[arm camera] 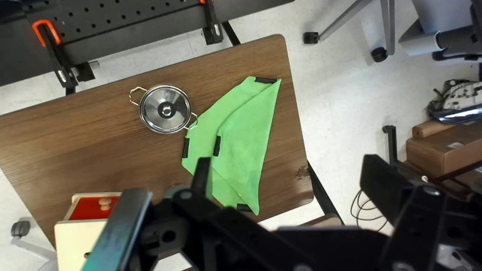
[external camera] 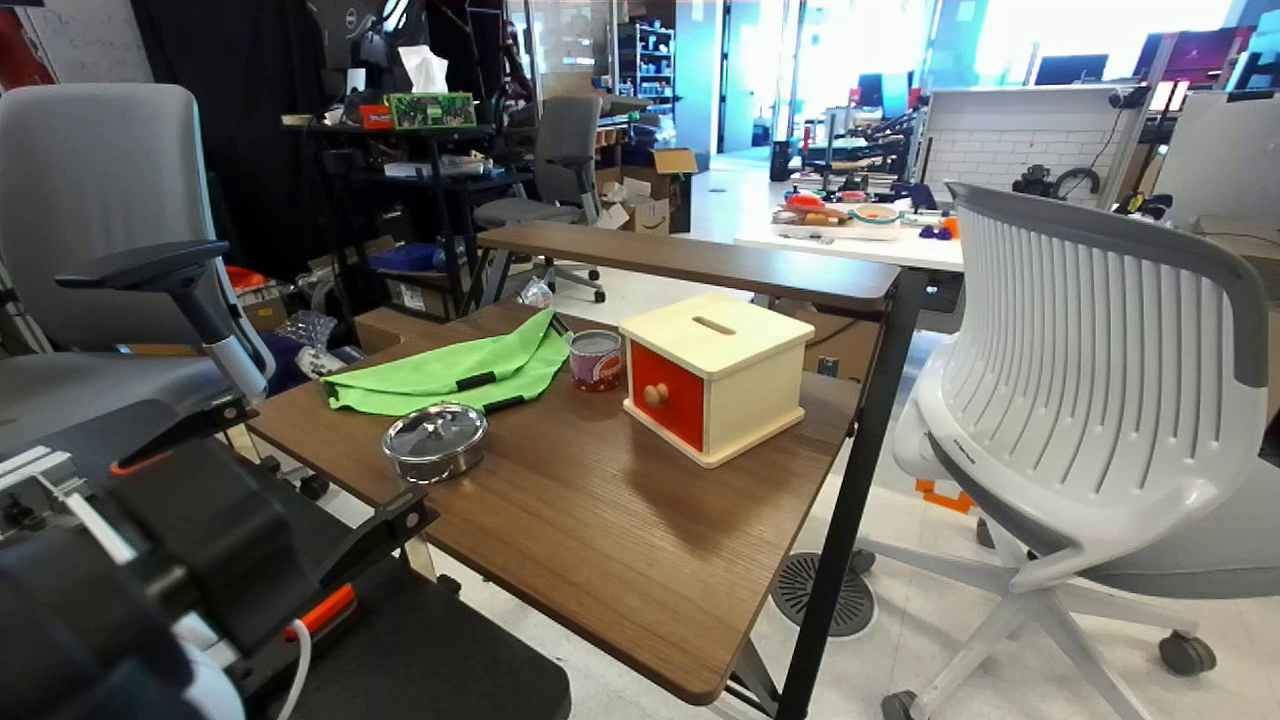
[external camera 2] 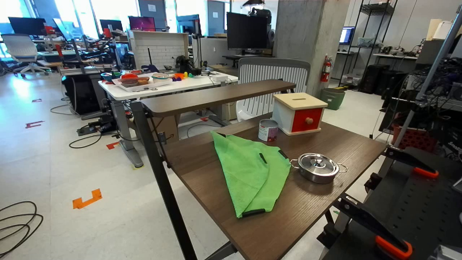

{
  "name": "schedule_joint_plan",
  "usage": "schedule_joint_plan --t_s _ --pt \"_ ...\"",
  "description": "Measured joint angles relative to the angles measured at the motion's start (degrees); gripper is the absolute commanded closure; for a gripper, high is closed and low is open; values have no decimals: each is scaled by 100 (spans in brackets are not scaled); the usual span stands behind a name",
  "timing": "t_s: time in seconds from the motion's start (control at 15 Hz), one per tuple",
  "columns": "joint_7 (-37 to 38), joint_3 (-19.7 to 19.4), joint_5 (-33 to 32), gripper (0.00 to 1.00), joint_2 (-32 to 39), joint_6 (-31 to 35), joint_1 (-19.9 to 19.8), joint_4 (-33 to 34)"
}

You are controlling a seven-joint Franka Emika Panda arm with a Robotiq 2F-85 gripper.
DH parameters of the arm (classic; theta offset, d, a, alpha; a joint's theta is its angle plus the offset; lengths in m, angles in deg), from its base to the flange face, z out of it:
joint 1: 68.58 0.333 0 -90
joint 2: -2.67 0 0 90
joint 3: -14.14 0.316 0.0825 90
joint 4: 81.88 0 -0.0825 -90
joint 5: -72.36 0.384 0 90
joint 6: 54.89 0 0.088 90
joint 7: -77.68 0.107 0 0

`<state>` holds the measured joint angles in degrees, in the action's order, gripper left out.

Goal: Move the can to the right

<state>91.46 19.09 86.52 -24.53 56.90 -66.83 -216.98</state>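
Observation:
The can [external camera: 596, 366] is short, silvery at the top with purple-red and white marks. It stands upright on the brown table beside the wooden box; it also shows in an exterior view [external camera 2: 268, 130] between the box and the green cloth. In the wrist view it is almost wholly hidden behind my gripper's finger. My gripper [arm camera: 287, 167] is open, its fingers wide apart with nothing between them. It is above the table, one finger over the green cloth and the other over the floor past the table's edge. The gripper is not clearly seen in the exterior views.
The wooden box [external camera: 755, 385] with a red front stands close to the can. The green cloth [external camera: 460, 375] lies on its opposite side. A lidded metal pot [external camera: 436, 445] stands near the table's edge. A raised shelf [external camera: 690, 262] runs along the table's far side.

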Motion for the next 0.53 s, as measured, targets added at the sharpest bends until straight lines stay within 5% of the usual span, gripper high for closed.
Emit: schedule_joint_plan --t_s 0.53 --pt "881 8 -221 0 2135 2032 -21 237"
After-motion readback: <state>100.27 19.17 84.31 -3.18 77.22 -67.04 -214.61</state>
